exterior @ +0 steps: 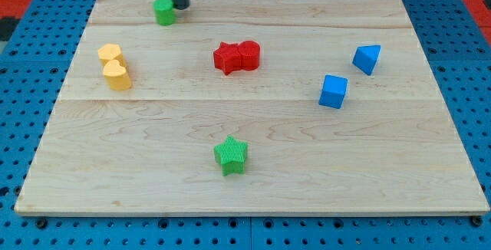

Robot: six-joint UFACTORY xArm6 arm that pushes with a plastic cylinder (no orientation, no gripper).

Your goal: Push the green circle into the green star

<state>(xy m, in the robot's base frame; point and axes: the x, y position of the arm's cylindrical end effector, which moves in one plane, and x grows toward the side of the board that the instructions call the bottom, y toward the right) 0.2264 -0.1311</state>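
The green star (231, 155) lies nearest the view's bottom on the wooden board (383, 196), and everything else sits beyond it. Up and to its right is a blue cube (333, 91), with a blue wedge-shaped block (367, 58) just past that. Almost straight above the star two red blocks (236, 57) touch each other; one is a star, the other a cylinder. Far up-left of the star are two yellow blocks (114, 67), also touching. Farthest from the star, near the board's top edge, is the green circle (164, 11) — my tip (180, 7) stands against its right side. The rod has no jaws and holds nothing — it only pushes.
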